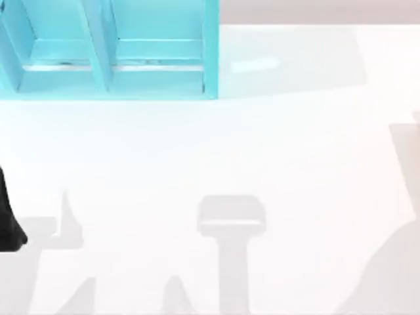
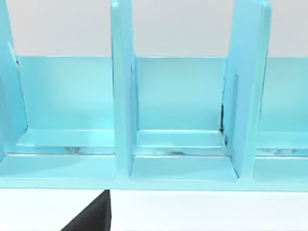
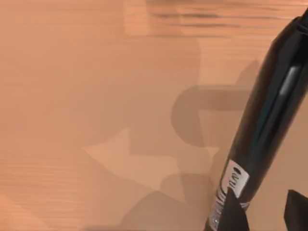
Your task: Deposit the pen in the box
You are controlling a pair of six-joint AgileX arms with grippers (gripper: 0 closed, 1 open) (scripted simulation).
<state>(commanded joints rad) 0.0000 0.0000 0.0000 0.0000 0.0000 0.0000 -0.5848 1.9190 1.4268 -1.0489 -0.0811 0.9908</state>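
Observation:
The pen [image 3: 262, 120] is a slim black stick with a silver band, slanting close in front of the right wrist camera above the table. My right gripper [image 3: 262, 216] is open at the pen's lower end, and a dark fingertip [image 3: 233, 216] overlaps the barrel below the band. The box [image 1: 98, 49] is a light blue tray split by upright dividers, standing at the table's far left. My left gripper [image 1: 12, 226] is a dark shape at the left edge of the table, facing the box [image 2: 122, 96] from just in front of it.
Soft shadows of both arms fall across the near half of the table [image 1: 262, 144]. The box's compartments [image 2: 180, 144] look open toward the left wrist camera, with tall dividers between them.

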